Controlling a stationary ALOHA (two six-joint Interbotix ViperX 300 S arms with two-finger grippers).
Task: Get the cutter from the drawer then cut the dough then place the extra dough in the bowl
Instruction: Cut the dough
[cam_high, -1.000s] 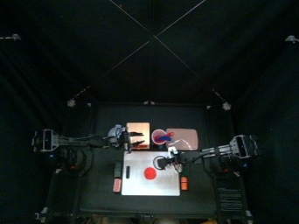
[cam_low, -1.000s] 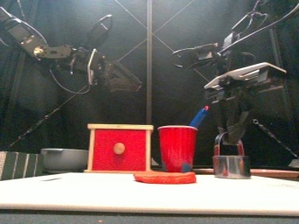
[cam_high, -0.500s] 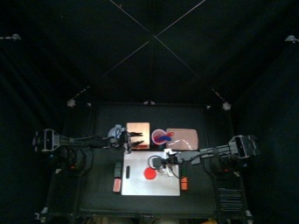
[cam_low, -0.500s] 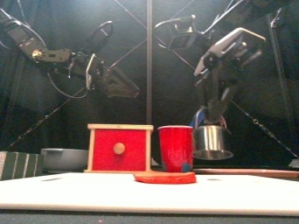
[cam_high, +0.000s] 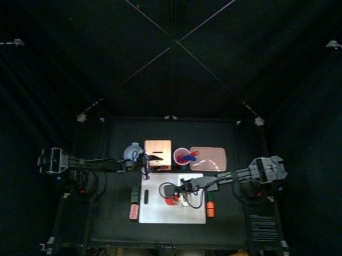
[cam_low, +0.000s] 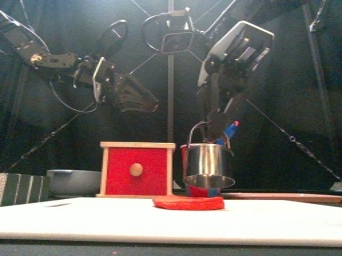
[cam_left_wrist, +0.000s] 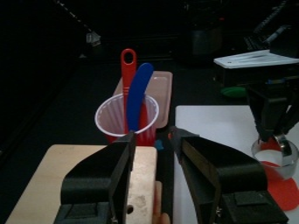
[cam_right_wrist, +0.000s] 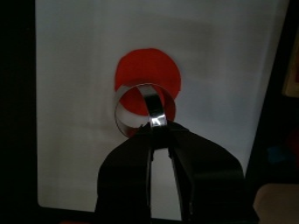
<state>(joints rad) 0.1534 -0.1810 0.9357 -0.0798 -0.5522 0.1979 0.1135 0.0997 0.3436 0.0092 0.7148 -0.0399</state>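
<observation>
R gripper (cam_right_wrist: 158, 128) is pinched tight on the flat metal handle of the cutter (cam_low: 205, 166) — jaws pressed together w/ the flat band btwn them. The cutter hangs upright over the red dough (cam_low: 189, 202), which lies flat mid white board (cam_high: 160, 215), on the near side of the wooden box (cam_low: 138, 170) & red cup (cam_left_wrist: 111, 118). We judge its rim just above the disc, not yet biting, tho we can't rule out a touch. From the wrist the ring sits partly off the dough's centre, so we'd nudge before pressing. Cutter: light, stiff metal, but on a flat band it may swing or twist — press straight down. Dough: soft, prob. tacky. The leftover ring will likely sag & tear, so we'd take it low at the outer edge. The bowl (cam_low: 74, 181) sits left of the box. L gripper (cam_left_wrist: 152, 138) hovers above the box, jaws spread, empty.
</observation>
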